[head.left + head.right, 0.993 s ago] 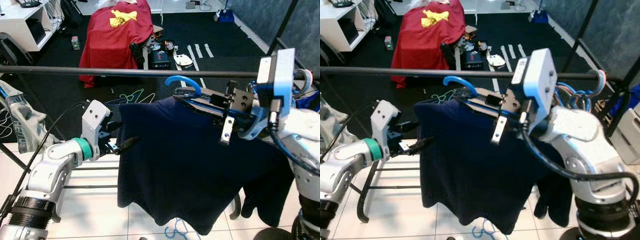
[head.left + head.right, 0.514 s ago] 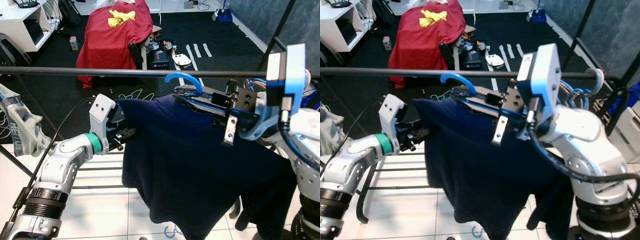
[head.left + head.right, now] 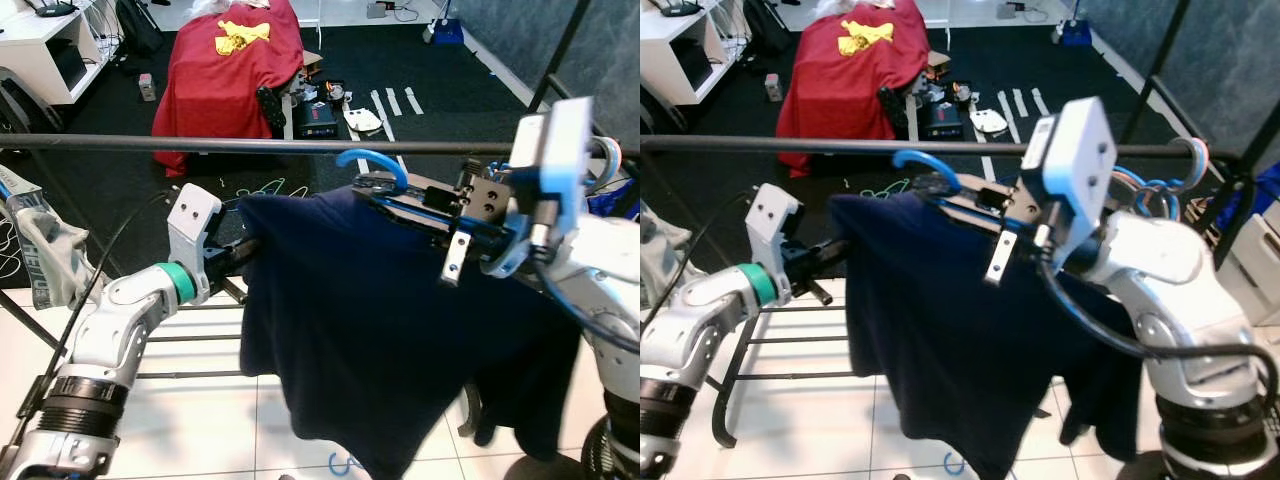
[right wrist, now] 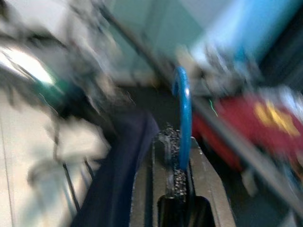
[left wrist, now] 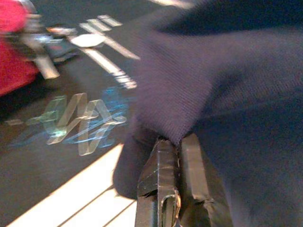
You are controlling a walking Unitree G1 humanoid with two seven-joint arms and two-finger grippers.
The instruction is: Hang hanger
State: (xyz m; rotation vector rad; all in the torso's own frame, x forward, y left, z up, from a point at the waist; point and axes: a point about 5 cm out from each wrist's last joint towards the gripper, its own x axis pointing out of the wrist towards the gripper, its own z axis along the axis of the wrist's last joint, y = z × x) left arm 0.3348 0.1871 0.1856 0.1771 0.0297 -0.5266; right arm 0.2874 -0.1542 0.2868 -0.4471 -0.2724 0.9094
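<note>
Two grippers: both clamped
Right gripper (image 3: 385, 196): pinches blue hanger (image 3: 372, 164) just below rail (image 3: 200, 144)
Left gripper (image 3: 243, 251): closed on shirt (image 3: 380, 310) edge

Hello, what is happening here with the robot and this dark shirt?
The robot is hanging a navy shirt on a blue hanger. Its right tool is shut on the hanger at the base of the hook, which sits just below the black rail, not yet over it. The left tool pinches the shirt's shoulder edge.
</note>
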